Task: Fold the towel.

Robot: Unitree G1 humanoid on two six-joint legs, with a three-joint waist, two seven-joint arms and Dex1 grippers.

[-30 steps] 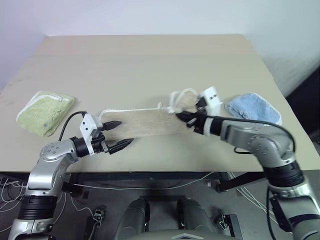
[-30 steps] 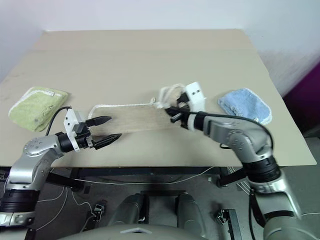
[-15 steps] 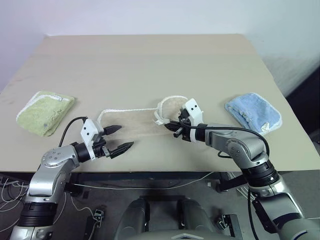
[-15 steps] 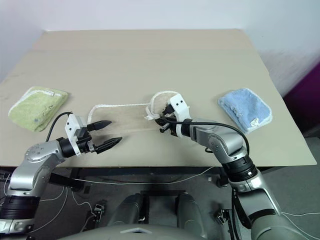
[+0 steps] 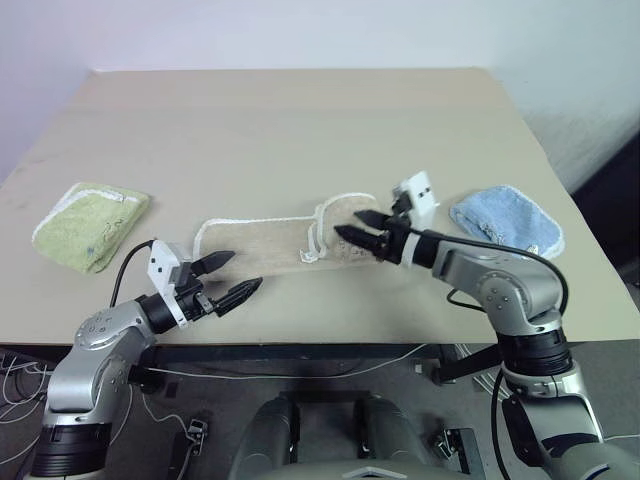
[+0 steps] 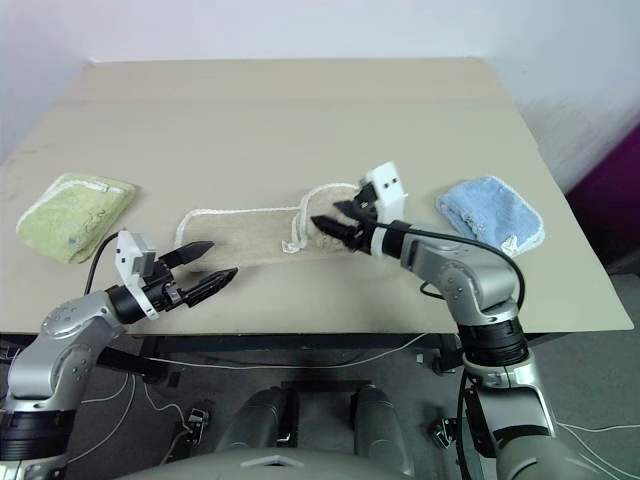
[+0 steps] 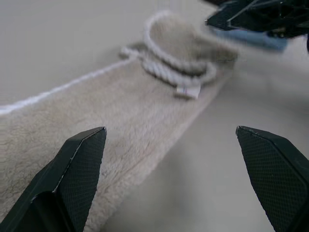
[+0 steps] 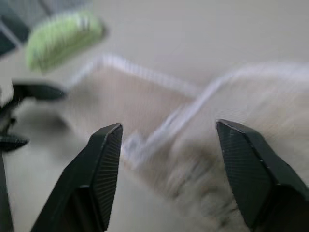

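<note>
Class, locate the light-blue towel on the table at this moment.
In the head views the light-blue towel lies flat near the table's right edge, just right of the right gripper and apart from the beige towel.

The towel (image 7: 120,130) runs off the left wrist view's edge, and its far folded end blurs. In the right wrist view, the green towel (image 8: 63,36) is a blur.

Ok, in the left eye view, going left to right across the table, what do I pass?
Light-green towel → left gripper → beige towel → right gripper → light-blue towel.
</note>
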